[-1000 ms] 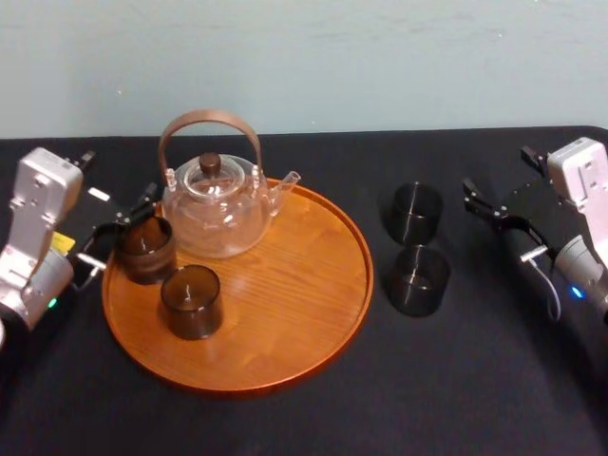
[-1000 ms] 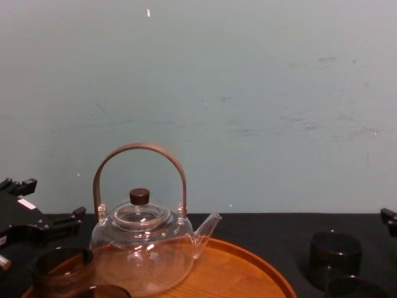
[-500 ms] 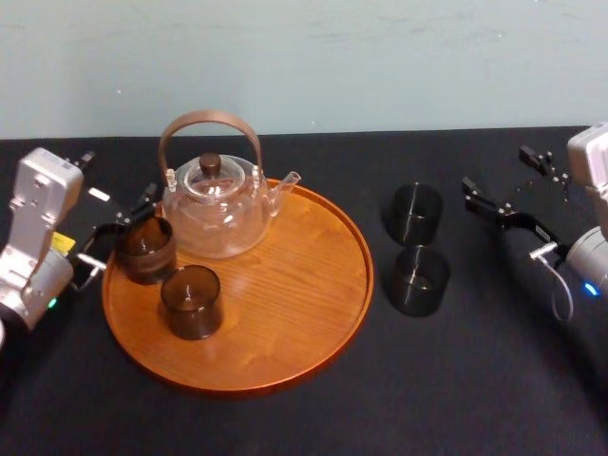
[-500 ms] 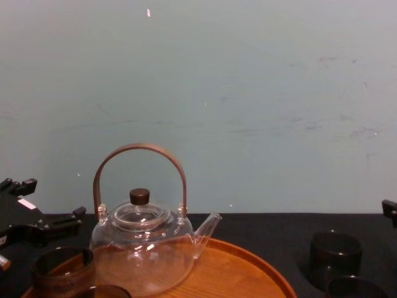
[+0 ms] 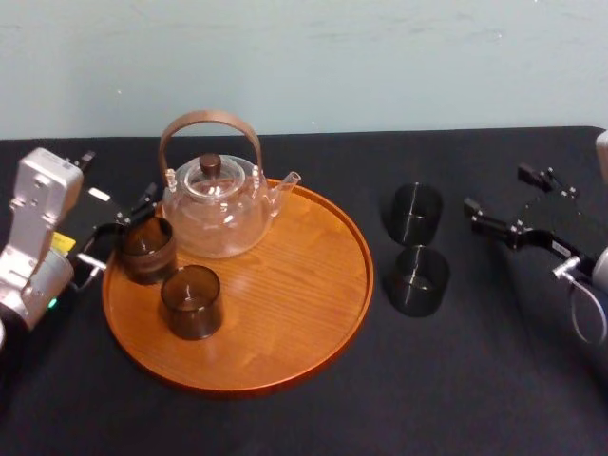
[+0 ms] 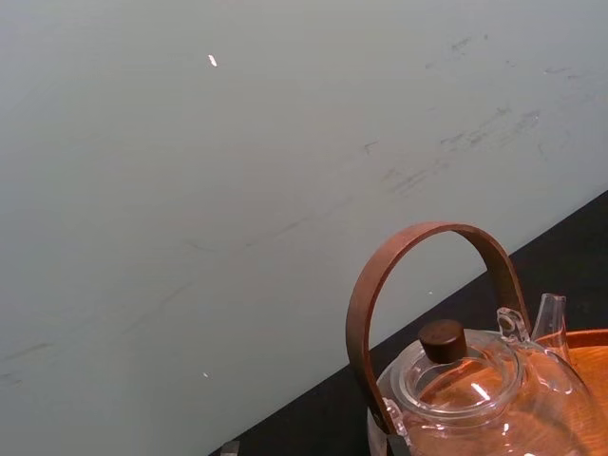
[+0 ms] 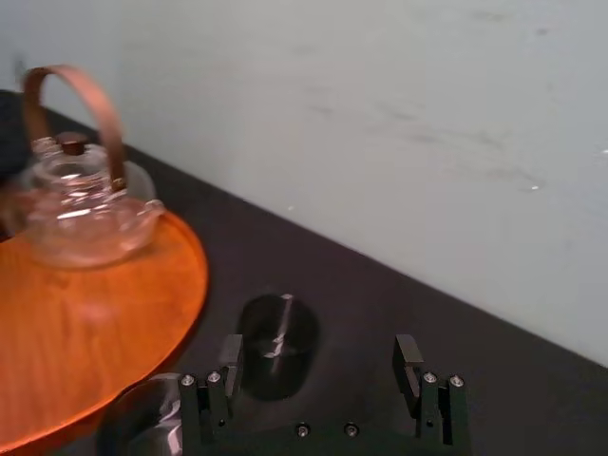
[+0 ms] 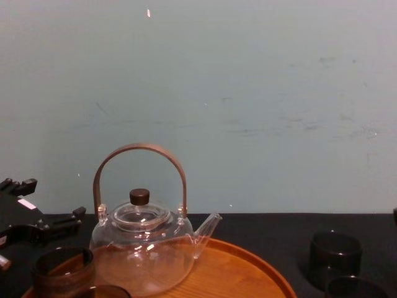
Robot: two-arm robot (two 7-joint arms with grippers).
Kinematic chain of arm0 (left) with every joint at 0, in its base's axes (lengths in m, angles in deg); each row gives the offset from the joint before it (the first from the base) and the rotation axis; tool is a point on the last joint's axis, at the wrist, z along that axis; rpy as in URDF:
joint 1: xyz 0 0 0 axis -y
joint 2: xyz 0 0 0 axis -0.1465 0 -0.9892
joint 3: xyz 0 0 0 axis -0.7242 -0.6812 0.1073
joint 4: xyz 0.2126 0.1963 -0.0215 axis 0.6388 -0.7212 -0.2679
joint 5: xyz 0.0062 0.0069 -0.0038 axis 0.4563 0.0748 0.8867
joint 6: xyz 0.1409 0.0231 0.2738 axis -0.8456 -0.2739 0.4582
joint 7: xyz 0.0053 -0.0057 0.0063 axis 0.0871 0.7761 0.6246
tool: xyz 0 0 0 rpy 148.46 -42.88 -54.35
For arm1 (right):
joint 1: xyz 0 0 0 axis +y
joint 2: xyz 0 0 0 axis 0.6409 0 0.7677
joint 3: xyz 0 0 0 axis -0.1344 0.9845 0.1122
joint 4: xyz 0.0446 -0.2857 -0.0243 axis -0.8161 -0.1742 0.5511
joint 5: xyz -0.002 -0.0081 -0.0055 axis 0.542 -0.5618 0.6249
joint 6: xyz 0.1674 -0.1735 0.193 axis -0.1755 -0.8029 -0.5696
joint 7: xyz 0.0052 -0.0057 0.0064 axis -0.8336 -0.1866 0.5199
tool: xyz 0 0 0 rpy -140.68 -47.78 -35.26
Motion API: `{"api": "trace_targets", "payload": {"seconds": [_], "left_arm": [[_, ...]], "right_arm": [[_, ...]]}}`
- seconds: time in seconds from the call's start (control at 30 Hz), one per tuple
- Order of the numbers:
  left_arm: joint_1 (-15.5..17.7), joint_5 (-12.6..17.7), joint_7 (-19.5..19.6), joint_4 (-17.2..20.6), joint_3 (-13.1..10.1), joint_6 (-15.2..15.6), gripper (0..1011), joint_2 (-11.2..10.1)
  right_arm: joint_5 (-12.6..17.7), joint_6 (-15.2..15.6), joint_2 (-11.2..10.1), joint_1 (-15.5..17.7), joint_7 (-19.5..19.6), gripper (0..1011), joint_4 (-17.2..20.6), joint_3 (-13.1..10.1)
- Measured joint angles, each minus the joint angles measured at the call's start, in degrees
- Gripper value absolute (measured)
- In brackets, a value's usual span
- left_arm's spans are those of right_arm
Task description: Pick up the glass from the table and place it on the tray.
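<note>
Two dark glasses stand on the black table right of the tray: a far glass [image 5: 412, 211] [image 7: 276, 342] [image 8: 335, 251] and a near glass [image 5: 418, 279] [image 8: 351, 287]. The round orange-brown tray [image 5: 294, 313] [image 7: 85, 332] holds a clear teapot [image 5: 214, 204] and two more dark glasses [image 5: 144, 249] [image 5: 191, 301]. My right gripper [image 5: 496, 190] [image 7: 319, 353] hangs open to the right of the table glasses, nothing between its fingers; in its wrist view the far glass lies ahead of the left finger. My left gripper [image 5: 119, 180] [image 8: 49, 200] rests open at the tray's left edge, just behind a tray glass.
The teapot's brown arched handle [image 8: 139, 149] [image 6: 427, 237] rises well above the tray. A pale wall backs the table. Black cloth lies bare in front of the tray and right of the table glasses.
My right arm has swung out to the right, its grey wrist leaving the head view. Its fingers stay open near the same spot. The left arm and the glasses have not moved.
</note>
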Motion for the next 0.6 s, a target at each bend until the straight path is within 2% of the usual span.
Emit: {"api": "trace_targets", "payload": {"seconds": [0.13, 0.33, 0.6], "left_arm": [[0.0, 0.0, 0.0, 0.0, 0.0, 0.0, 1001, 0.0], [0.0, 0.0, 0.0, 0.0, 0.0, 0.0, 1001, 0.0], [0.0, 0.0, 0.0, 0.0, 0.0, 0.0, 1001, 0.0]], "right_arm": [[1.6, 1.6, -2.0, 2.1, -3.4, 1003, 2.2, -1.3], [2.9, 2.2, -4.4, 4.3, -8.4, 1002, 4.0, -2.5], [3.4, 2.2, -6.2, 6.0, -13.2, 1002, 5.3, -3.2]]}}
